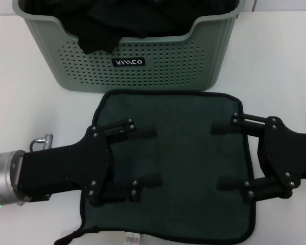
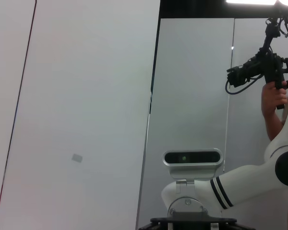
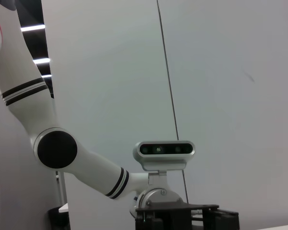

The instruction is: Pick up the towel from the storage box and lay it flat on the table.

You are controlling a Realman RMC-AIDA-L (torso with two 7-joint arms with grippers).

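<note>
Towel (image 1: 178, 163), dark green with black stitched edging, spread flat on the white worktop (image 1: 20, 76) just in front of the storage box (image 1: 127, 56), its far edge close to the box's perforated front wall. A small white tag (image 1: 132, 238) shows at the hem farthest from the box. Left tool (image 1: 145, 158) lies over the towel's left part, fingers spread wide, holding nothing. Right tool (image 1: 223, 156) lies over the towel's right part, fingers likewise wide apart and empty. Black cloths (image 1: 122, 23) fill the storage box, one draping over the dipped handle cut-out above the black label (image 1: 129, 62). Both wrist views face sideways at walls and the robot's opposite arm.
</note>
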